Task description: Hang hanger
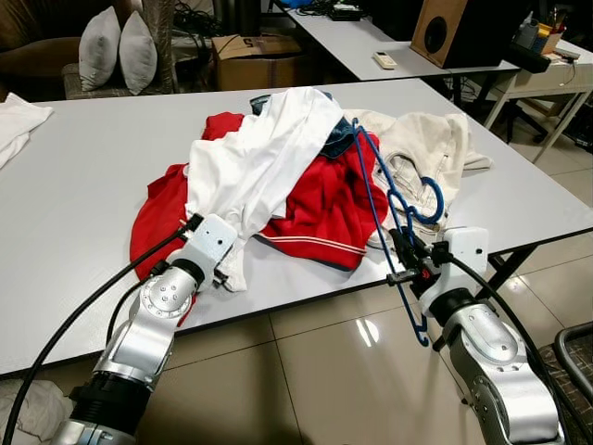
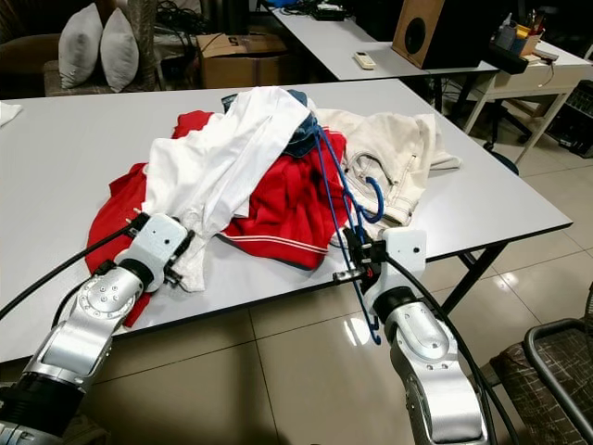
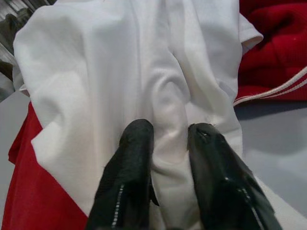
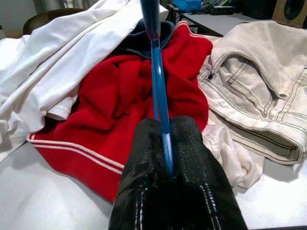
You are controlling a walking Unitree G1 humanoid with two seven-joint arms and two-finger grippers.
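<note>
The blue hanger (image 1: 380,199) lay across the right side of a heap of clothes on the white worktop (image 1: 74,195), its hook curled over a cream pair of jeans (image 1: 422,153) and its lower end reaching past the near edge of the worktop, above the tiled floor (image 1: 324,380). One hanger could be counted. The right tool (image 4: 165,143) was at that near right edge, its two black fingers pressed together on one thin blue bar of the hanger, with no gap left between them beyond the bar itself.

The left tool (image 3: 168,143) was at the near left side of the heap. Its two fingers stood a little apart with a fold of a white shirt (image 1: 259,158) loose between them. That shirt draped from the top of the heap down toward the near edge, over one red garment (image 1: 315,209) with white stripes along its hem. A bit of dark blue cloth (image 1: 338,139) showed at the top of the heap, between the white shirt and the jeans.

Far behind the worktop, two grey pillows (image 1: 116,51) leaned side by side, one cardboard box (image 1: 255,60) stood near them, and one wooden speaker (image 1: 440,28) sat on a second table (image 1: 371,46) beside one remote control (image 1: 384,60). At the far left edge of the worktop lay another white cloth (image 1: 17,125), well apart from the heap.
</note>
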